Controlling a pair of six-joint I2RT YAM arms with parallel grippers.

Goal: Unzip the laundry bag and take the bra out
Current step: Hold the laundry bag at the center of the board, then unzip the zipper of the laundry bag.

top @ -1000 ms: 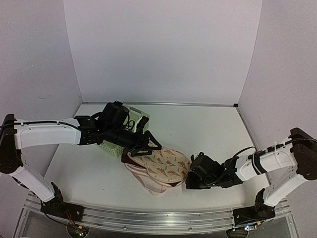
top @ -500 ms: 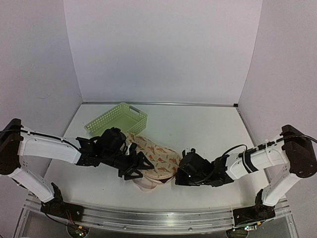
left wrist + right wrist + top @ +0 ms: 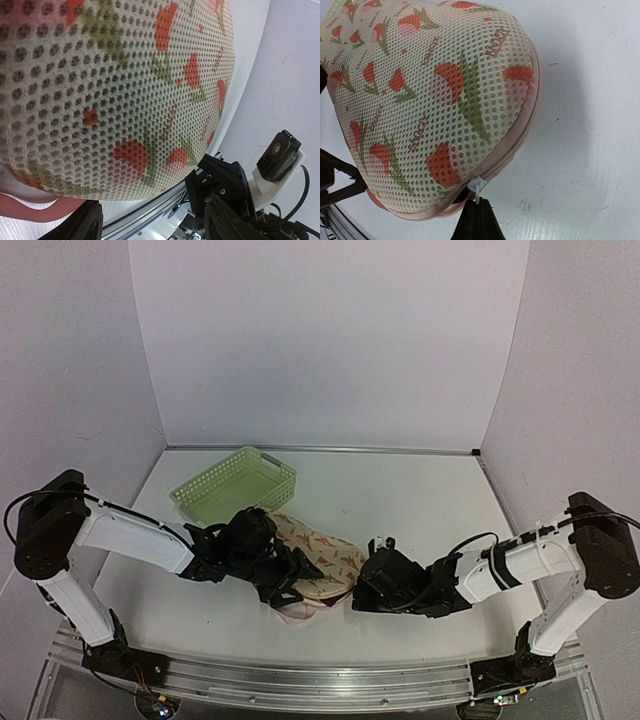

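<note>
The bag (image 3: 318,558) lies on the desk (image 3: 420,500), just on the near side of the basket (image 3: 236,484). The bra is out of sight inside. A dark red strip under the bag's edge in the left wrist view may belong to it, but I cannot tell.

The right gripper (image 3: 476,214) is at the bag's end farthest from the basket, its jaws pinched tight on the small white pull (image 3: 476,187) of the zip (image 3: 532,107). The left gripper (image 3: 288,585) is at the bag's near edge, about midway along, jaws spread wide against the mesh and gripping nothing.

The bag looks light, soft and springy. It would likely slide on the smooth desk and buckle instead of letting the zip run, so it needs pinning or pinching at the pink edging close behind the pull. The pull is thin and could slip out, so it should be drawn along the rim, not away from it. The bra should be light too. A cup edge is probably the best place to take it, since the straps may snag.
</note>
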